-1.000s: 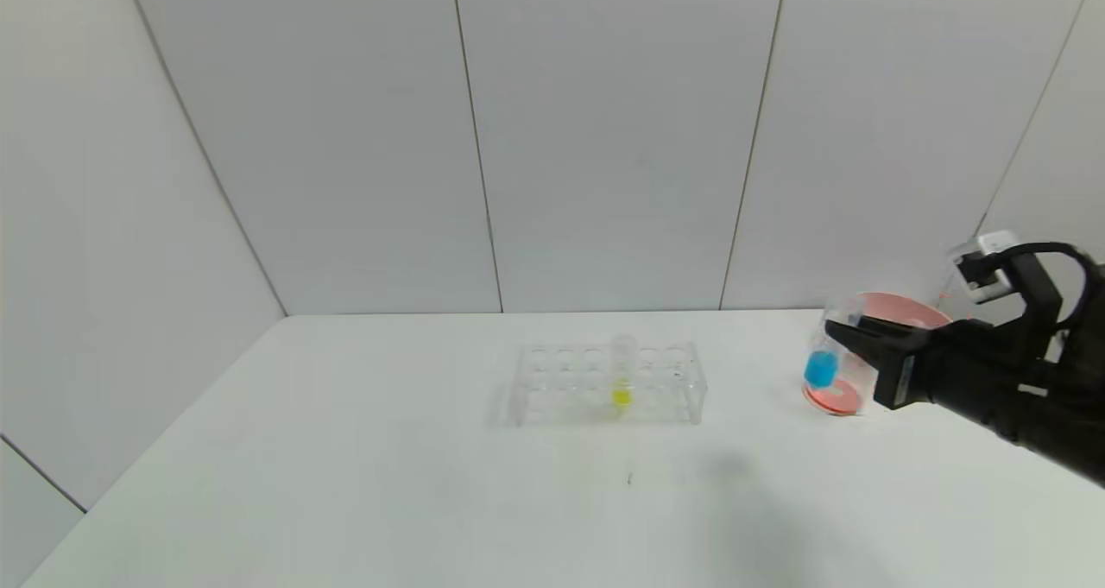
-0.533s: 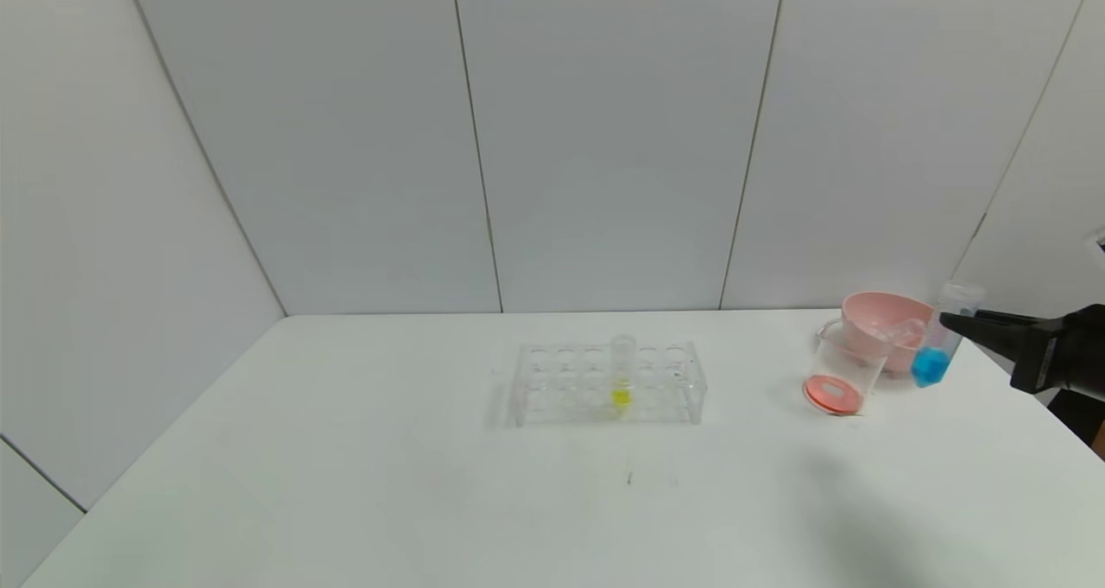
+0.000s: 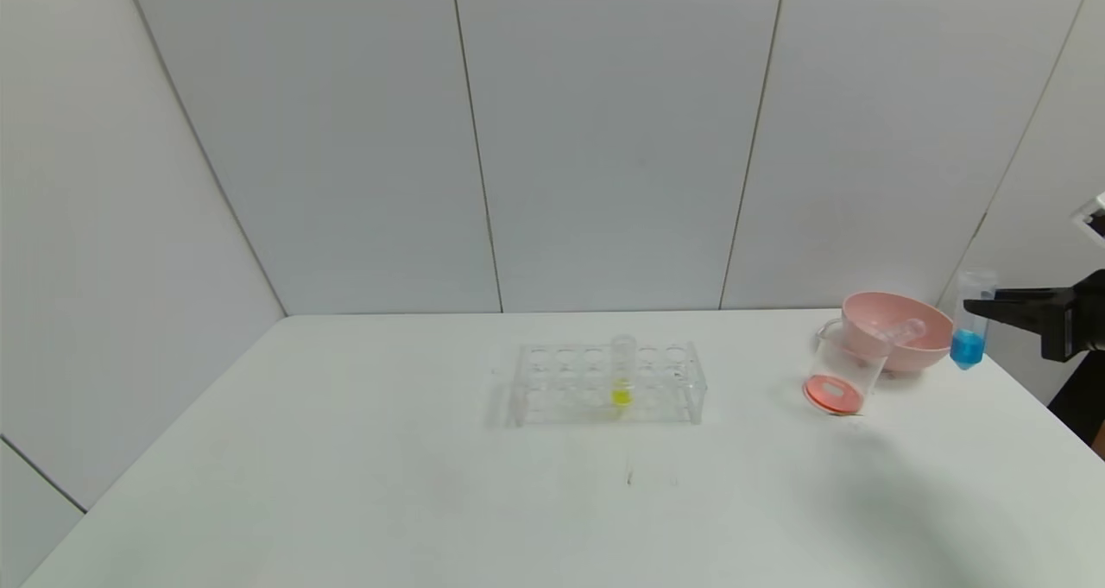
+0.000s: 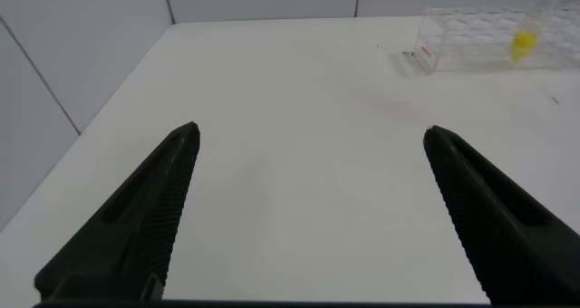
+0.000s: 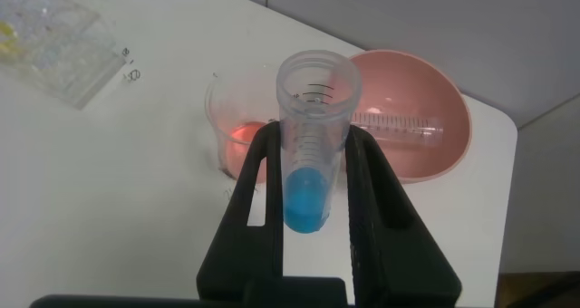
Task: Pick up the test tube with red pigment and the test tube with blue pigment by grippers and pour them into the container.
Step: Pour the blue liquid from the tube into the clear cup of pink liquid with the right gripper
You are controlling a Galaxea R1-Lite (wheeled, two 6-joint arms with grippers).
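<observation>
- Head view: the right gripper point(image 3: 980, 305) stands at the table's far right edge, just right of the pink bowl point(image 3: 889, 333), jaws clamped on the blue tube point(image 3: 970, 320).
- The blue tube hangs upright, mouth up, blue liquid at its tapered base, clear of the table point(image 3: 432, 484).
- The beaker point(image 3: 842, 372) stands just in front and to the left of the bowl, touching or nearly touching it, with orange-red liquid at its bottom.
- A clear tube lies on its side in the bowl; whether it is the red tube cannot be told.
- The rack point(image 3: 609, 382) sits mid-table, well apart from the beaker, with one yellow tube point(image 3: 622, 372) standing upright in it.
- The left gripper does not show in this view.
- Left wrist view: the left gripper point(image 4: 308, 217) hovers over bare table point(image 4: 290, 118), jaws spread wide and holding nothing.
- The rack point(image 4: 480, 41) with the yellow tube point(image 4: 526, 32) shows far off.
- Right wrist view: the right gripper point(image 5: 313, 186) pinches the blue tube point(image 5: 311, 140) on both sides of its middle; the open mouth rises above the jaws.
- Beyond it stand the beaker point(image 5: 237, 127), orange-red at the bottom, and the bowl point(image 5: 421, 118) with the clear, graduated tube lying inside.
- A corner of the rack point(image 5: 59, 41) shows at the edge.
</observation>
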